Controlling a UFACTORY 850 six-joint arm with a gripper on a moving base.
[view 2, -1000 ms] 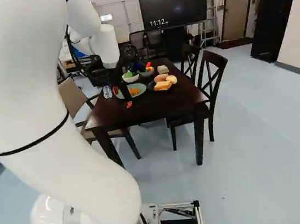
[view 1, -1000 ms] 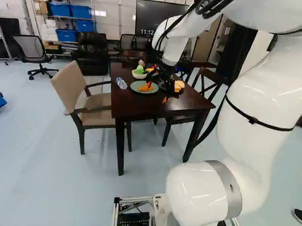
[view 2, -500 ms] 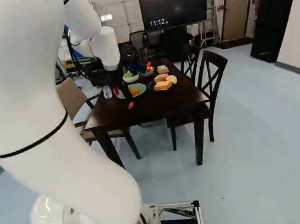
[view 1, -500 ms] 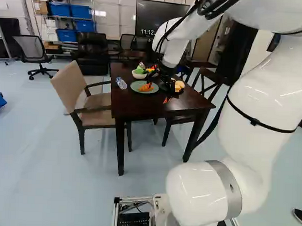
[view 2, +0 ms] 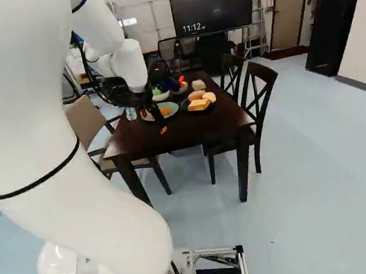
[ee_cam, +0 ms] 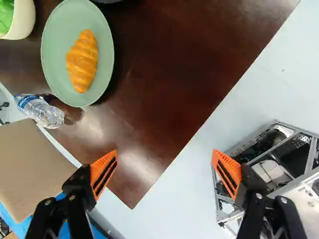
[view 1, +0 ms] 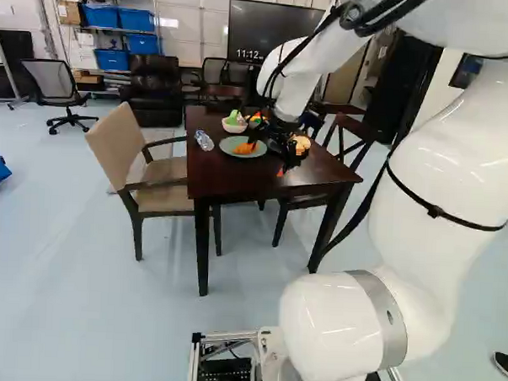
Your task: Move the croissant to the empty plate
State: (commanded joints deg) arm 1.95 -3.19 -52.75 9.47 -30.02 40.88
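Right base view: gripper poised over the near part of the dark table. Wrist view, twelve o'clock taken as straight ahead of the gripper: fingers spread wide, orange pads well apart. Croissant rests on the green plate, at eleven o'clock from the gripper and well apart from it; its long axis runs roughly twelve to six. Clear bottle lies at seven o'clock from the plate, near its rim. Right base view, again: dark plate with bread pieces at three o'clock from the green plate; beige armchair at nine o'clock from the table.
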